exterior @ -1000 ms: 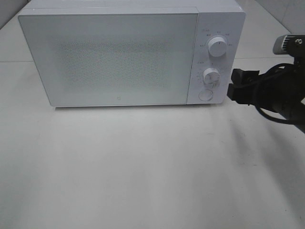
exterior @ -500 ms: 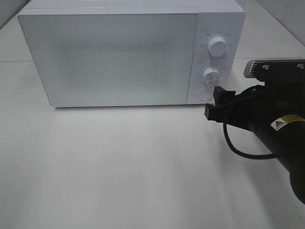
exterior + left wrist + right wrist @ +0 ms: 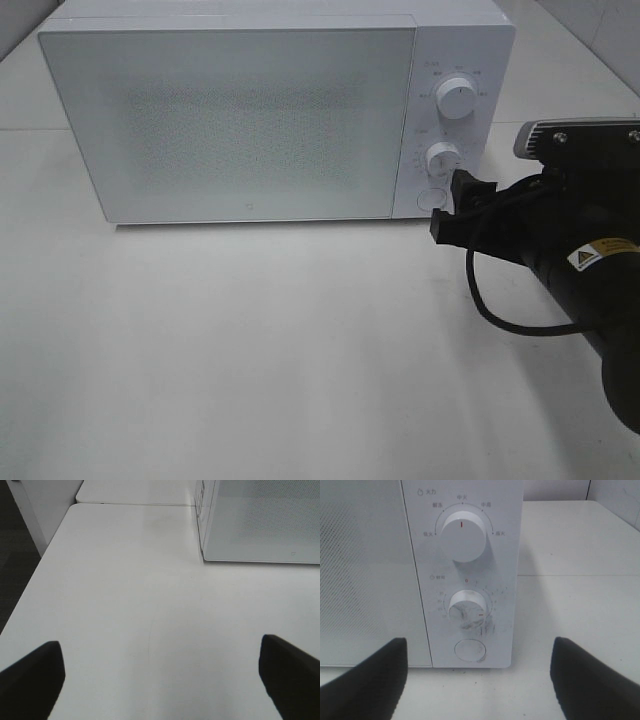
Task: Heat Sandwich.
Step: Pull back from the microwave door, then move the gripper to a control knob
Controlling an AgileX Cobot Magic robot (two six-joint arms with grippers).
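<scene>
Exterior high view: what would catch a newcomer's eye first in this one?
The big white box-shaped microwave fills the back of the pale table, its door shut. The black right gripper hovers with jaws open just in front of the control panel, near the round white button under the two dials. No sandwich shows in any view.

The right arm (image 3: 575, 255) has swung in from the right edge of the scene. Its end effector (image 3: 452, 207) is now further left and nearer than a second ago, just in front of the round button (image 3: 431, 199) at the foot of the microwave (image 3: 250, 120) control panel. Far more of the black arm, with its yellow warning label (image 3: 600, 255), has come into view.
</scene>
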